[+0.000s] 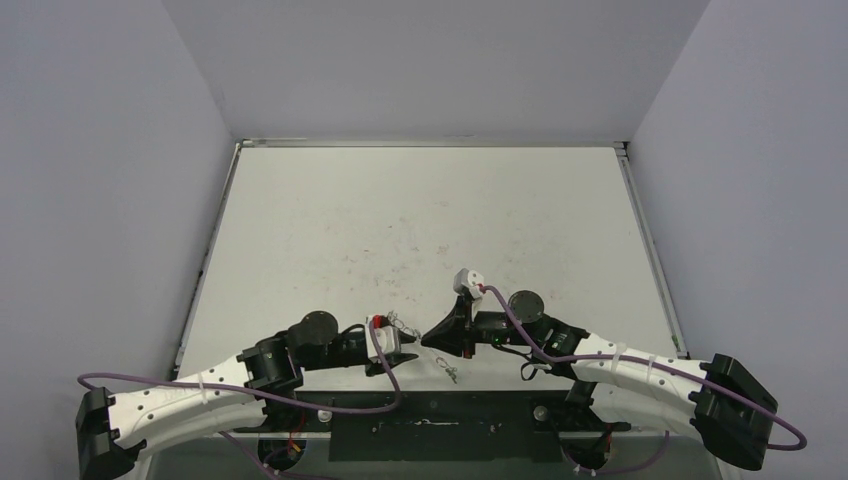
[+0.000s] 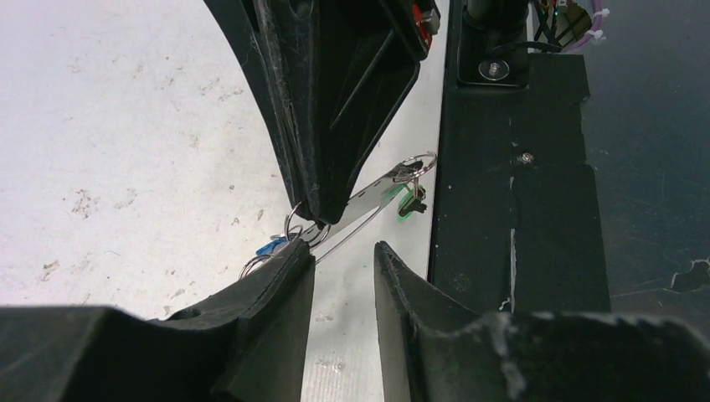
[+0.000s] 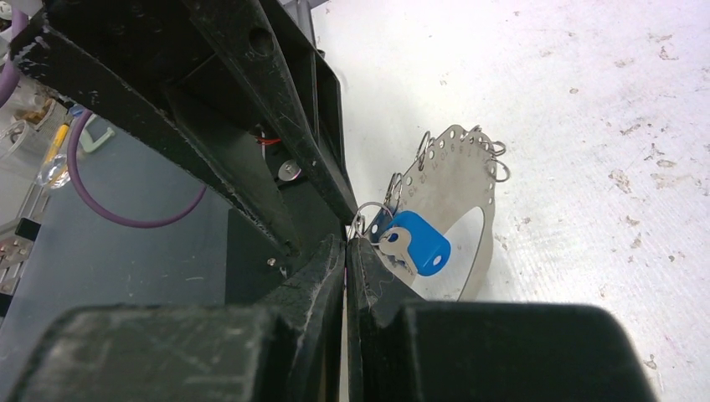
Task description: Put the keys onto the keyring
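Note:
The keyring [image 3: 452,177] is a pale metal band with holes and small split rings, and it is held up above the table. My right gripper [image 3: 346,243] is shut on its middle. The blue key [image 3: 423,244] hangs from a small ring right at those jaws. In the left wrist view the right fingers [image 2: 322,197] come down from above onto the keyring [image 2: 368,197]. My left gripper [image 2: 343,251] is open, and its left finger touches the rings by the blue key [image 2: 270,247]. The green key [image 2: 405,208] lies at the band's far end.
The black base plate [image 2: 511,209] borders the table's near edge, just beyond the green key [image 1: 452,373]. Both arms meet low at the front centre of the table [image 1: 420,220]. Purple cables [image 1: 330,405] loop over the arms. Grey walls close in the sides.

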